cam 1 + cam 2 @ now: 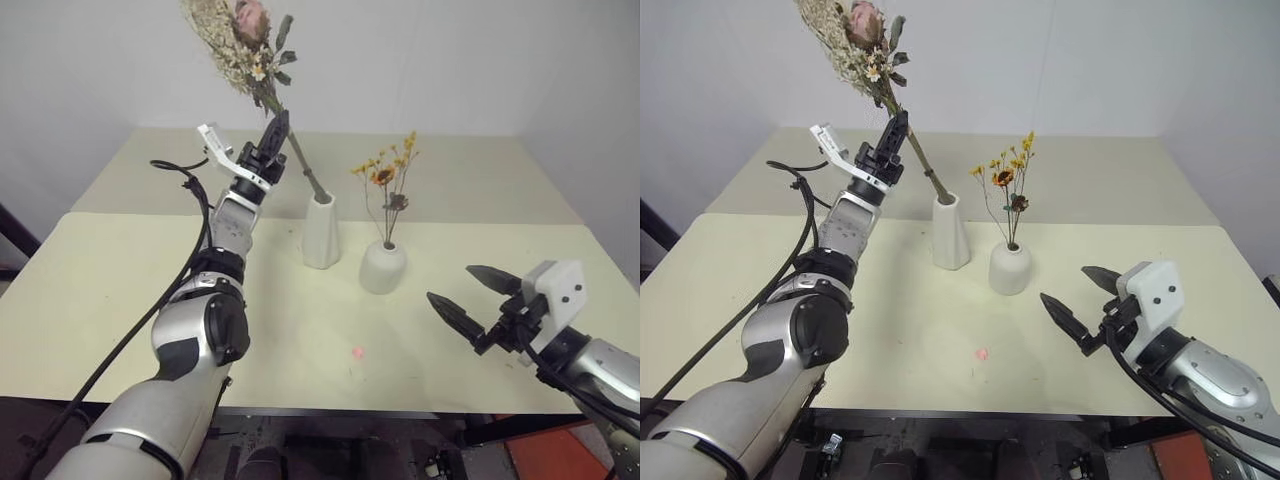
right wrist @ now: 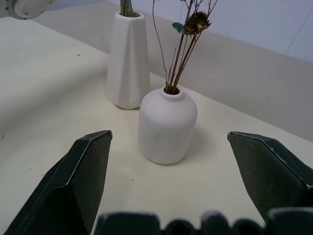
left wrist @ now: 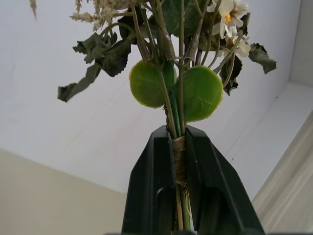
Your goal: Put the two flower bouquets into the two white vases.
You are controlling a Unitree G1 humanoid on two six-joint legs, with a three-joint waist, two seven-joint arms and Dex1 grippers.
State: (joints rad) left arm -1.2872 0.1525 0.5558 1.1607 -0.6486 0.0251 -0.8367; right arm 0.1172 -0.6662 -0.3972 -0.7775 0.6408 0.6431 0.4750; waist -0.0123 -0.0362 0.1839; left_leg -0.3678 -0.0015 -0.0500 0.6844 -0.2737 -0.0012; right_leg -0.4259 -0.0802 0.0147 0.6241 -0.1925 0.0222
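We see the left gripper raised above the worktop, its two fingers clamped on the wrapped stems of the full bouquet — the cream sprigs, pink bloom and green leaves fan out past the fingertips, up and to the gripper's left. From the grip the stems run the other way, slanting down to the gripper's right, and their lower ends sit in the mouth of the tall vase, which stands upright just below and to the right of this gripper. In the left wrist view the stems, bound with twine, are pinched tight between the fingers, with two round green leaves just beyond the tips. The right gripper hangs low over the near right part of the worktop with its fingers spread wide and nothing between them. Ahead of it and apart from it stands the short vase, upright, with the orange sprig already standing in its small mouth — the tall vase is just beyond and beside the short one, not touching it.
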